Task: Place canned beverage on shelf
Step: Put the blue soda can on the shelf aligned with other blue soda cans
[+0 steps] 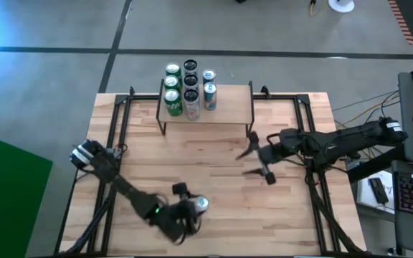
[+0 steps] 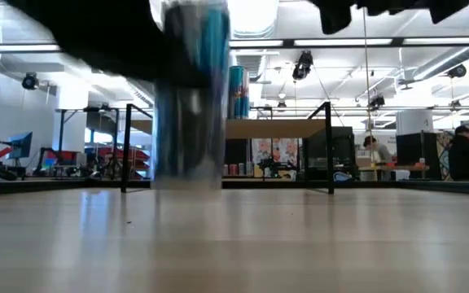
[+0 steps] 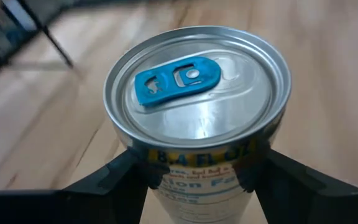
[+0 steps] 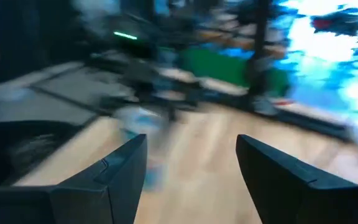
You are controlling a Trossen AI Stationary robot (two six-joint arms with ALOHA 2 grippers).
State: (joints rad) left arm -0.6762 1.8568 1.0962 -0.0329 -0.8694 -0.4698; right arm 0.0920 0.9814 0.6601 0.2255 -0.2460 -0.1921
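Down near the table's (image 1: 221, 154) front edge, the left gripper (image 1: 192, 213) clamps a silver can (image 3: 194, 112) with a blue tab — fingers (image 3: 129, 174) pressed against both its sides. Well apart, the shelf (image 1: 228, 107) at the back carries eight cans (image 1: 190, 90). Over mid-table, the right gripper (image 1: 253, 159) hangs spread wide — holding nothing.

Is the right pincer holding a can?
No, the right pincer is open and empty above the table; the left pincer grips the can.
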